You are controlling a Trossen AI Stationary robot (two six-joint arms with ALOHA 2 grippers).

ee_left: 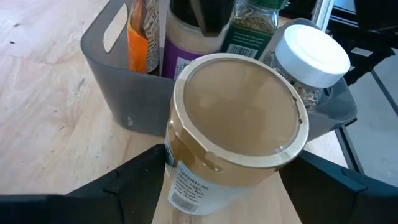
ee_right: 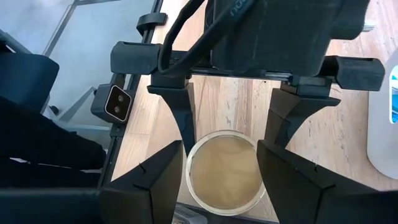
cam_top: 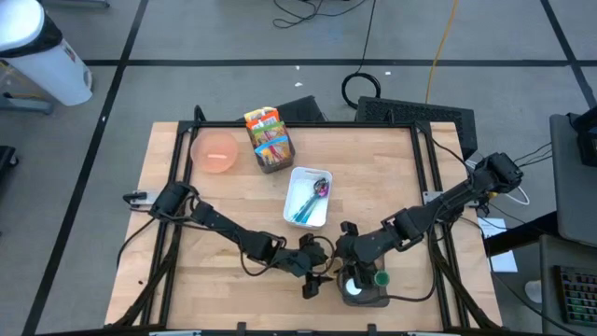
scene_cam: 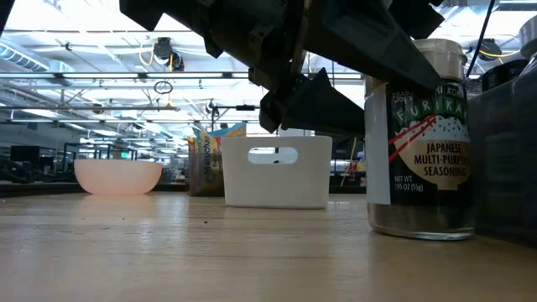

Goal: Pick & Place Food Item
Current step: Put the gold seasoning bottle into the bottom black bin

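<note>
At the near edge of the tabletop [cam_top: 187,280], a jar [ee_left: 233,130] of Japanese seasoning with a tan lid stands upright just beside a grey bin [ee_left: 118,81] of spice bottles. The left claw [ee_left: 217,186] is spread wide, one finger on each side of the jar; whether they touch it I cannot tell. The right claw [ee_right: 221,180] hangs over the same jar, fingers apart around the lid. Farther back stand a white tub [cam_top: 308,198], a pink bowl [cam_top: 215,151] and a basket of packets [cam_top: 269,140].
</note>
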